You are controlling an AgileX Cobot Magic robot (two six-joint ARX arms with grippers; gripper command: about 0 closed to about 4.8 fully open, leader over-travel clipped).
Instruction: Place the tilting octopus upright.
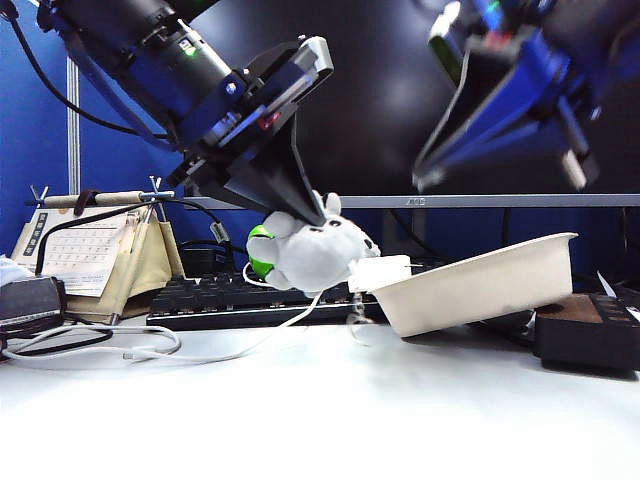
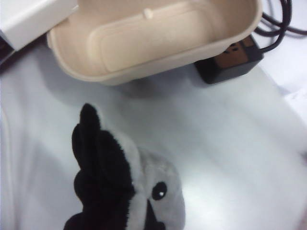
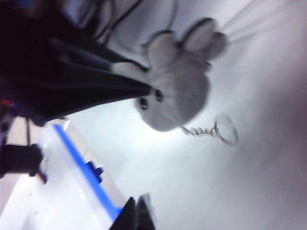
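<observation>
The octopus (image 1: 315,252) is a small light-grey plush, and it hangs in the air above the white table (image 1: 320,420). My left gripper (image 1: 298,205) is shut on it from above. In the right wrist view the left gripper's black fingers (image 3: 110,88) pinch the octopus (image 3: 177,96) near its bead eyes. There its stubby tentacles point away from the table and its keyring (image 3: 226,129) dangles on a chain. In the left wrist view its grey head (image 2: 165,201) shows beside a dark shape that hides the jaws. My right gripper (image 3: 136,213) is shut and empty, off to the side, with the right arm (image 1: 510,110) raised.
A beige pulp bowl (image 1: 480,285) (image 2: 153,43) rests tilted, just right of the octopus. A black power strip (image 1: 590,330) (image 2: 230,60) lies beyond it. At the back are a keyboard (image 1: 230,295), a desk calendar (image 1: 85,250) and a white cable (image 1: 150,350).
</observation>
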